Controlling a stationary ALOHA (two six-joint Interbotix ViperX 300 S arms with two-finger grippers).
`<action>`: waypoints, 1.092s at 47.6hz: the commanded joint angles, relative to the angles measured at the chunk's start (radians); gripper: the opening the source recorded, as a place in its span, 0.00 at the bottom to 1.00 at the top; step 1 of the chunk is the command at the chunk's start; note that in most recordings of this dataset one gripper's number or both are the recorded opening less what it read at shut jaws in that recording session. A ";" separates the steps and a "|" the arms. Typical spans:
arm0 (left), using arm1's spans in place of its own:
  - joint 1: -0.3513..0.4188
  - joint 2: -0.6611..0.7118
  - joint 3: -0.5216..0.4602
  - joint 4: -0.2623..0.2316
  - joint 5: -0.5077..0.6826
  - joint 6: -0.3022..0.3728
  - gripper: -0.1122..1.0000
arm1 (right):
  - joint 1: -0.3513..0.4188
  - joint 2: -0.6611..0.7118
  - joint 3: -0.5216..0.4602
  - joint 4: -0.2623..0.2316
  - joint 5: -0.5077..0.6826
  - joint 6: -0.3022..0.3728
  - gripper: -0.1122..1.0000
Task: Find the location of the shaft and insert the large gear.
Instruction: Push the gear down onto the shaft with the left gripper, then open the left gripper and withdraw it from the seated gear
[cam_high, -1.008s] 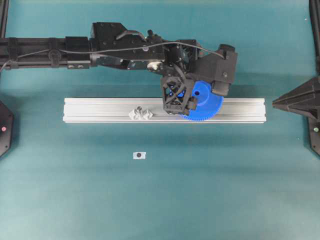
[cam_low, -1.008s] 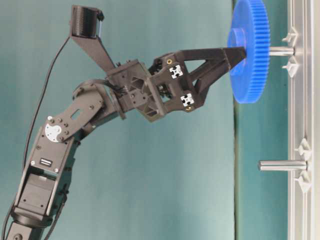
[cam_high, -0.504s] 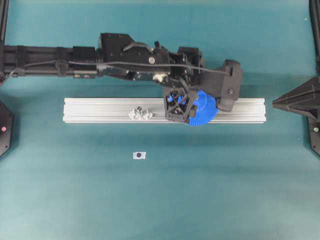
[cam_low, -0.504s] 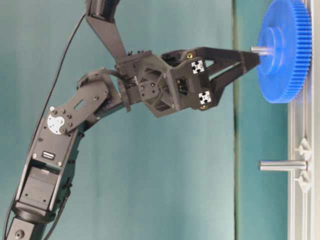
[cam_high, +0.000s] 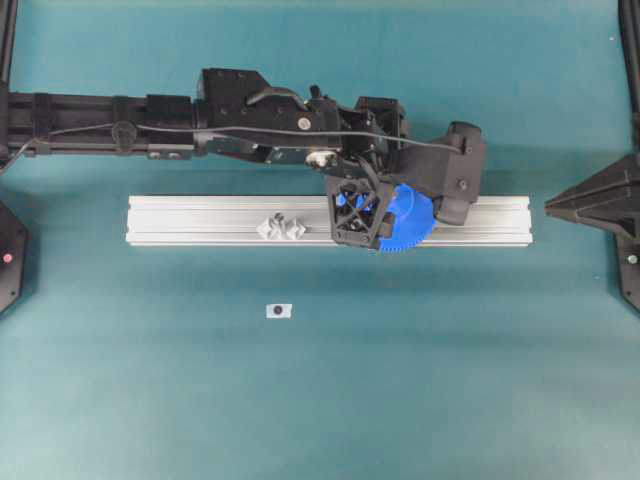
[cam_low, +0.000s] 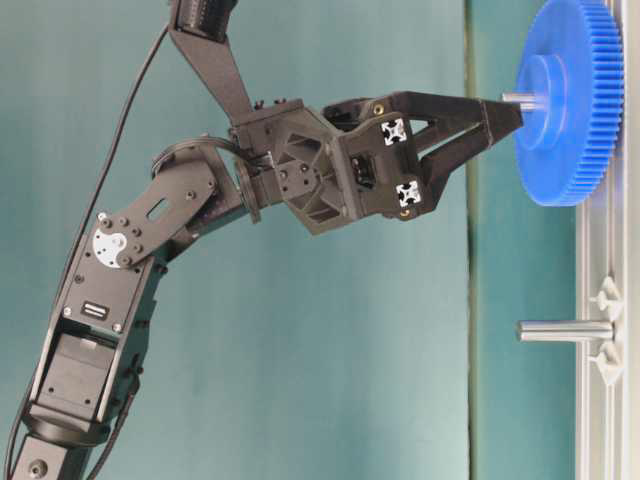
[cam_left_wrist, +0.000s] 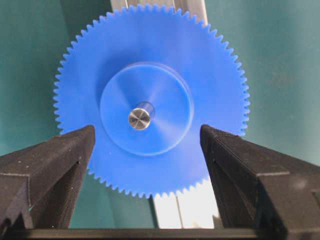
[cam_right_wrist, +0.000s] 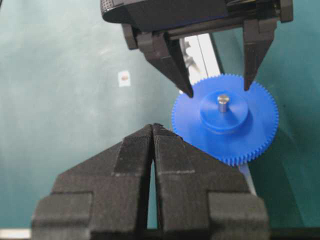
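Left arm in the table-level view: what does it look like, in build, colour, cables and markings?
The left arm is matt black throughout, built of boxy links with bolted plates. One link carries a round white disc. A thin black cable runs along it. The left pincer has lattice-framed tapering fingers bearing two small black-and-white square markers.

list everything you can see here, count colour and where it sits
large gear: 1, bright blue, seated on the shaft, over the rail's right part
shaft: 1, grey metal, tip poking through the gear's hub
twin pin: 1, grey metal, bare, on clear mounts further along the rail
rail: 1, silver aluminium, across the mat's middle
white tag: 1, white with dark dot, on the mat near the rail
mat: 1, teal, under everything
left gripper: 1, black, jaws open either side of the hub
right gripper: 1, black, jaws shut, away from the gear
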 joint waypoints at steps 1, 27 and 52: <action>0.002 -0.031 -0.025 0.003 -0.003 -0.020 0.87 | -0.002 0.006 -0.011 -0.002 -0.005 0.011 0.14; 0.008 -0.109 0.058 0.002 -0.014 -0.051 0.87 | -0.002 -0.009 -0.011 -0.003 0.037 0.011 0.14; -0.002 -0.344 0.350 0.003 -0.308 -0.265 0.87 | -0.002 -0.035 -0.008 -0.002 0.084 0.011 0.14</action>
